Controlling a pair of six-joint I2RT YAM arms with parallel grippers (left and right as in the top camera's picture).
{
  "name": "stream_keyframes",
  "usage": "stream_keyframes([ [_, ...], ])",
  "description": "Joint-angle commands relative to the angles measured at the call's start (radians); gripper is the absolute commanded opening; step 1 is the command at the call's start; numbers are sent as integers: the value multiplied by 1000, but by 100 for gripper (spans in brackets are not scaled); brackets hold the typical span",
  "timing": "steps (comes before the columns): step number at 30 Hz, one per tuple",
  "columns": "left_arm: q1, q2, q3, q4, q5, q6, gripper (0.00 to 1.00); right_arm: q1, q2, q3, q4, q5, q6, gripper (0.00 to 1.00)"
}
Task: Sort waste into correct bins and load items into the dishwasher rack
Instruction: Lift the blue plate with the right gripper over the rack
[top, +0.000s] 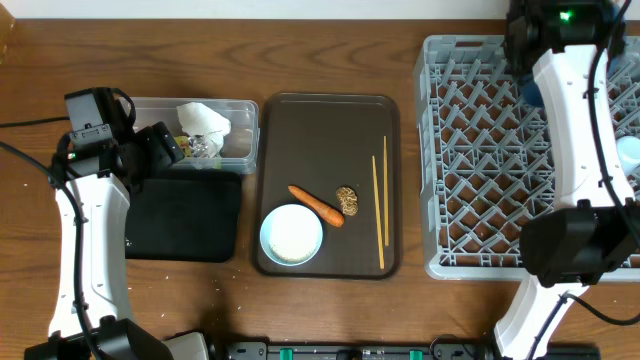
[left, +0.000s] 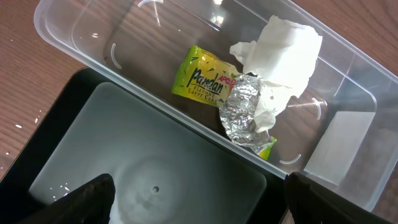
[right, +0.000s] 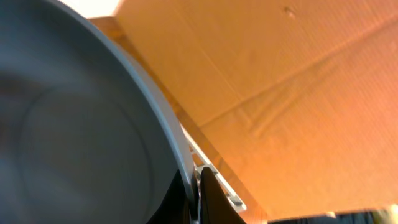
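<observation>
My left gripper (top: 165, 145) (left: 199, 199) is open and empty over the black tray (top: 185, 215) (left: 155, 162), at the edge of the clear tub (top: 240, 150) (left: 62, 37). The tub holds the crumpled white napkin (top: 205, 120) (left: 283, 46) and the yellow-green wrapper (left: 202, 78) with its foil lining. My right gripper (top: 525, 70) (right: 196, 193) is shut on the rim of the dark-blue bowl (top: 531, 92) (right: 74, 124) over the far right part of the grey rack (top: 480, 170). The carrot (top: 315, 205), brown food piece (top: 347, 200), chopsticks (top: 380, 200) and the white bowl of rice (top: 291, 235) lie on the brown serving tray (top: 330, 120).
A light-blue cup (top: 630, 150) shows at the rack's right edge, partly behind my right arm. The pink cup is not in view. Cables trail on the table at far left. A cardboard wall fills the background of the right wrist view.
</observation>
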Motion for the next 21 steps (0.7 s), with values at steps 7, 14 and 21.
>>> stream_keyframes([
  [7, 3, -7, 5, -3, -9, 5, 88, -74, -13, -180, 69, 188, 150, 1],
  [14, 3, -7, 5, -3, -9, 5, 88, -82, -13, -226, 207, 214, 23, 1],
  [21, 3, -7, 5, -3, -9, 5, 88, -82, -13, -226, 319, 99, -165, 1],
])
